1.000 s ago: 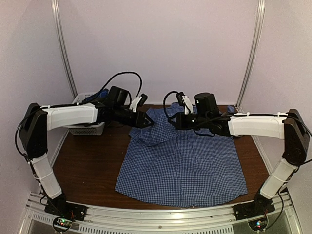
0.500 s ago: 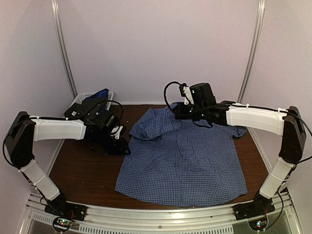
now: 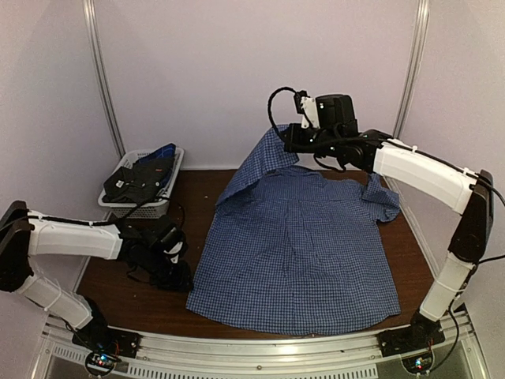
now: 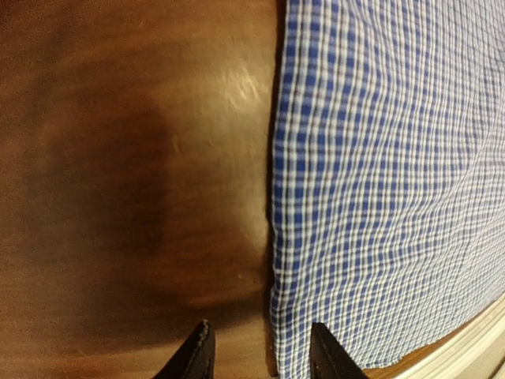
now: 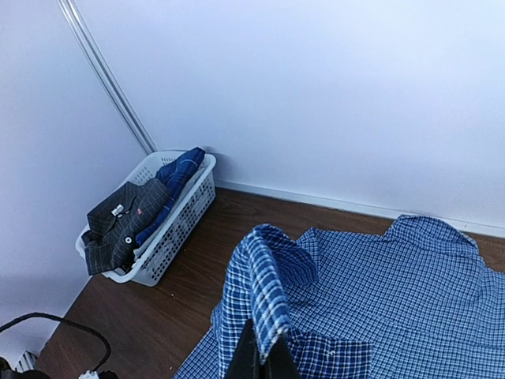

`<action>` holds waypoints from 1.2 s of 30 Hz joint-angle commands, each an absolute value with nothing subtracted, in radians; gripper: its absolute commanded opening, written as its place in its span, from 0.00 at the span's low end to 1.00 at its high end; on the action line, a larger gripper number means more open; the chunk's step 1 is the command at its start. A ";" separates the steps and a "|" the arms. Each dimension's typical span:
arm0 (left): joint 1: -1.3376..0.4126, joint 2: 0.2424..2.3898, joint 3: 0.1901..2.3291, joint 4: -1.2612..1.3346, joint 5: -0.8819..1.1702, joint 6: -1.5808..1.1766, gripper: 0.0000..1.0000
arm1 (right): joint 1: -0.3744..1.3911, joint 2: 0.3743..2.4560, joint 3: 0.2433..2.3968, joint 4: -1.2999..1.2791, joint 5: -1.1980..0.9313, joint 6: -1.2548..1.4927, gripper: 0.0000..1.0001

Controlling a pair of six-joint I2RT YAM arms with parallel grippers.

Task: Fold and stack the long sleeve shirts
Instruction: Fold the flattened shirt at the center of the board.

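Pale lilac walls (image 3: 237, 63), two metal corner poles (image 3: 106, 87), dark glossy wooden table (image 3: 193, 189), aluminium front rail (image 3: 260, 351)

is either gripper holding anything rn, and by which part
The right gripper is shut on the blue checked shirt, pinching a bunched fold at its far left corner, raised above the rest. The left gripper is open, holding nothing.
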State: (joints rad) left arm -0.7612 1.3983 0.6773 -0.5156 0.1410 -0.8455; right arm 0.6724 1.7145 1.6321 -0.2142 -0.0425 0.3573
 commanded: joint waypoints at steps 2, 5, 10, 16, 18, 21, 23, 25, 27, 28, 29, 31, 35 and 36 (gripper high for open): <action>-0.841 1.352 0.627 -0.542 0.089 -0.964 0.41 | 0.661 1.747 1.724 -0.266 -0.015 0.282 0.00; -0.863 1.351 0.614 -0.545 0.078 -0.988 0.40 | 0.655 1.752 1.748 -0.270 -0.020 0.269 0.00; -0.895 1.367 0.633 -0.545 0.073 -1.001 0.36 | 0.650 1.766 1.771 -0.272 -0.029 0.258 0.00; -0.937 1.387 0.645 -0.543 0.068 -1.025 0.25 | 0.641 1.774 1.790 -0.278 -0.030 0.253 0.00; -0.945 1.388 0.653 -0.542 0.068 -1.026 0.20 | 0.635 1.775 1.794 -0.278 -0.033 0.253 0.00; -0.951 1.378 0.671 -0.543 0.063 -1.022 0.08 | 0.628 1.779 1.805 -0.284 -0.035 0.248 0.00; -0.958 1.366 0.693 -0.557 0.046 -1.016 0.00 | 0.621 1.782 1.815 -0.285 -0.026 0.236 0.00; -0.977 1.370 0.732 -0.579 0.021 -0.998 0.00 | 0.607 1.784 1.824 -0.279 -0.009 0.223 0.00; -1.004 1.393 0.785 -0.605 -0.009 -0.975 0.00 | 0.584 1.793 1.843 -0.278 -0.008 0.210 0.00; -1.018 1.409 0.813 -0.613 -0.019 -0.961 0.00 | 0.573 1.797 1.856 -0.280 -0.006 0.205 0.00; -1.035 1.426 0.842 -0.622 -0.026 -0.948 0.00 | 0.561 1.800 1.864 -0.279 -0.005 0.199 0.00; -1.068 1.460 0.899 -0.629 -0.035 -0.917 0.00 | 0.538 1.800 1.868 -0.273 -0.005 0.187 0.00; -1.124 1.532 1.012 -0.629 -0.030 -0.850 0.00 | 0.484 1.786 1.861 -0.265 0.019 0.166 0.00; -1.137 1.551 1.041 -0.629 -0.027 -0.828 0.00 | 0.469 1.783 1.859 -0.269 0.025 0.164 0.00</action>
State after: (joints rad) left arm -1.0931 1.4929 0.9428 -0.6193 -0.0063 -0.9245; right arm 0.5156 1.7927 1.8378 -0.2867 -0.0216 0.1967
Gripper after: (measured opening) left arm 0.008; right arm 0.009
